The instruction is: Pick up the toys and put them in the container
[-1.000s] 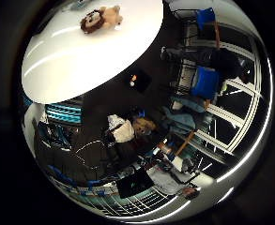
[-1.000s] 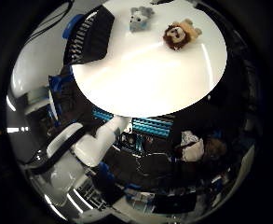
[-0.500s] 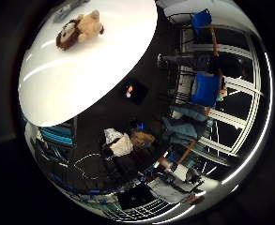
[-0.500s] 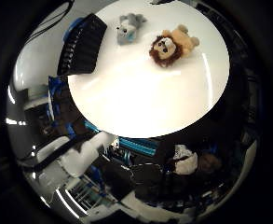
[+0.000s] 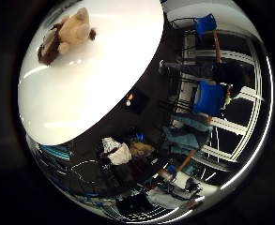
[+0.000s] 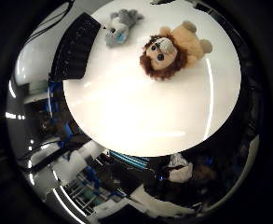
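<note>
Two plush toys lie on a round white table point(image 6: 140, 126), seen from the robot hand's palm

A lion toy point(image 6: 171, 50) lies beside a grey plush animal point(image 6: 119, 28), apart, with a black slatted container point(image 6: 75, 46) close by the grey one. The hand is out of view, so I cannot tell its finger state. A reach off centre could nudge the lion away

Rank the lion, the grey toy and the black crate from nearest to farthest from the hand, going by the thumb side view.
1. Lion: on the white table, largest in view, so likely nearest the palm.
2. Grey toy: on the table beside the lion, toward the crate.
3. Black crate: at the table's edge, past the grey toy.
The last two are close; their order is less sure.
</note>
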Robot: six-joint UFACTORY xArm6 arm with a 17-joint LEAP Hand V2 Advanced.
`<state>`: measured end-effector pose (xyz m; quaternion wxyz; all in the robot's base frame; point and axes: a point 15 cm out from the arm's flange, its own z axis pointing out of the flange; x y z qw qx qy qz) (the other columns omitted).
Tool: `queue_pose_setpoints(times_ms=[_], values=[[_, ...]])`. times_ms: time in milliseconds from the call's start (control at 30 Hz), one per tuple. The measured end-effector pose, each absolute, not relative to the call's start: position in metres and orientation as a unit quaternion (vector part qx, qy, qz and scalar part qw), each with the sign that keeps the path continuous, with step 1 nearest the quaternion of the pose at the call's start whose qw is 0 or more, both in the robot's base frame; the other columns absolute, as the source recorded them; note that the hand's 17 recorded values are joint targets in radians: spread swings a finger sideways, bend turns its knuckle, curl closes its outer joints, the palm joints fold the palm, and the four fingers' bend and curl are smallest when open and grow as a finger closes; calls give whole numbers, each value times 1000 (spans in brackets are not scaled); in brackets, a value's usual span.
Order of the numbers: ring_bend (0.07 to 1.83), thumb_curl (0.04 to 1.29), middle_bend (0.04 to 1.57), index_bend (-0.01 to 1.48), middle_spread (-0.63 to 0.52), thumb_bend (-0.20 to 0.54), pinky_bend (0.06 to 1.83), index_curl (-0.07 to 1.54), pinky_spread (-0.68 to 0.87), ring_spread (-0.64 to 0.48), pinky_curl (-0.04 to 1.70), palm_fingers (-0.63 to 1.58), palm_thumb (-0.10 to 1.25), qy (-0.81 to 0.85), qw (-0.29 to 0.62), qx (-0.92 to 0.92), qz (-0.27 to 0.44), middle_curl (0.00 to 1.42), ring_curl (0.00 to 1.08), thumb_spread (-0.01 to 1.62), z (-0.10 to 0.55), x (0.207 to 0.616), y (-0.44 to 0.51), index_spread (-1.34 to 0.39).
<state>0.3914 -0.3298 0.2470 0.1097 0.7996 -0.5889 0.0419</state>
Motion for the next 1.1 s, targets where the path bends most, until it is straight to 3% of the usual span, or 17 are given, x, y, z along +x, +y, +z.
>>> queue_pose_setpoints(times_ms=[433, 1100], values=[[319, 295, 197, 155, 39, -29, 466, 250, 395, 190, 296, 21, 373, -580, 105, 806, 51, 331, 257, 934, 222, 443, -333, -381], [287, 296, 196, 159, 20, -26, 407, 267, 396, 183, 299, 78, 423, -563, 112, 818, 22, 327, 258, 941, 179, 459, -307, -384]])
